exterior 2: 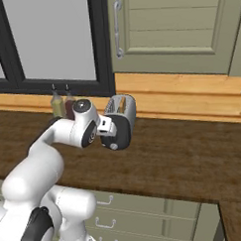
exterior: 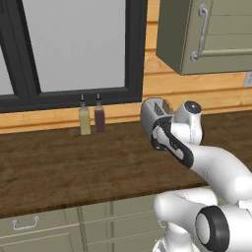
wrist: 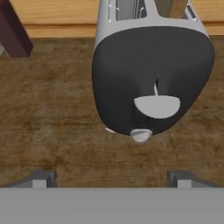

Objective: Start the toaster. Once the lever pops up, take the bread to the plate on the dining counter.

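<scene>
The silver-grey toaster (exterior: 151, 114) (exterior 2: 121, 115) stands on the dark wood worktop (exterior: 59, 167), against the wooden back wall. In the hand view its dark end panel (wrist: 151, 74) faces me, with a pale lever tab (wrist: 156, 106) under a short slit and a small knob (wrist: 141, 135) below it. The bread (wrist: 177, 6) pokes up as a light-brown edge from a slot (exterior: 166, 104). My gripper (wrist: 112, 179) is open, its fingertips (wrist: 43, 178) spread wide just in front of the end panel and touching nothing. The plate and the dining counter are out of view.
Two slim bottles, one yellowish (exterior: 84, 118) and one dark red (exterior: 99, 116), stand left of the toaster below the window (exterior: 74, 44). A pale green wall cabinet (exterior: 206, 34) hangs above right. Drawers (exterior 2: 146, 210) front the worktop.
</scene>
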You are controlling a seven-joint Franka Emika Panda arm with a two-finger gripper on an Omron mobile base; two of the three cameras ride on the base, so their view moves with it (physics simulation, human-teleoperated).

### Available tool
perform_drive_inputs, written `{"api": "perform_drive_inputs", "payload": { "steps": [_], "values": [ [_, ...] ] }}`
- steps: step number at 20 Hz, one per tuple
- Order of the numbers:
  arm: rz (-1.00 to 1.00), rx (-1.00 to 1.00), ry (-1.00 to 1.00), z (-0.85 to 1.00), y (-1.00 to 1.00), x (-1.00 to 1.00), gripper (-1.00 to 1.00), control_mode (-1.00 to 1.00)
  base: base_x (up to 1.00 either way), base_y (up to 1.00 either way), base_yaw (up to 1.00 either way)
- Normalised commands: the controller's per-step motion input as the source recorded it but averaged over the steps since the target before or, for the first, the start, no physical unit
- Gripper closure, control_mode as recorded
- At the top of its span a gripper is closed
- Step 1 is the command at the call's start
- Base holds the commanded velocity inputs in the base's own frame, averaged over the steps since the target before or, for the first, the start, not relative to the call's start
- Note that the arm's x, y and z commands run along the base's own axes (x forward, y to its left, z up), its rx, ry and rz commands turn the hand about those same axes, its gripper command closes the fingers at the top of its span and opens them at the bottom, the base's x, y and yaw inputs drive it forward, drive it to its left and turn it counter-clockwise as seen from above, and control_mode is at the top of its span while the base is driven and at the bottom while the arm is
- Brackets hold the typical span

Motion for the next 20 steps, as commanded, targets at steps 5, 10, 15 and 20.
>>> {"api": "perform_drive_inputs", "payload": {
  "steps": [5, 10, 15, 20],
  "values": [
    [0.00, 0.00, 0.00, 0.09, 0.00, 0.14, -1.00, -1.00, 0.00, 0.00, 0.00],
    [0.00, 0.00, 0.00, 0.14, 0.00, 0.01, -1.00, -1.00, 0.00, 0.00, 0.00],
    [0.00, -0.02, 0.00, 0.00, 0.00, 0.13, -1.00, -1.00, 0.00, 0.00, 0.00],
    [0.00, -0.01, 0.00, -0.11, 0.00, 0.43, -1.00, -1.00, 0.00, 0.00, 0.00]
  ]
}}
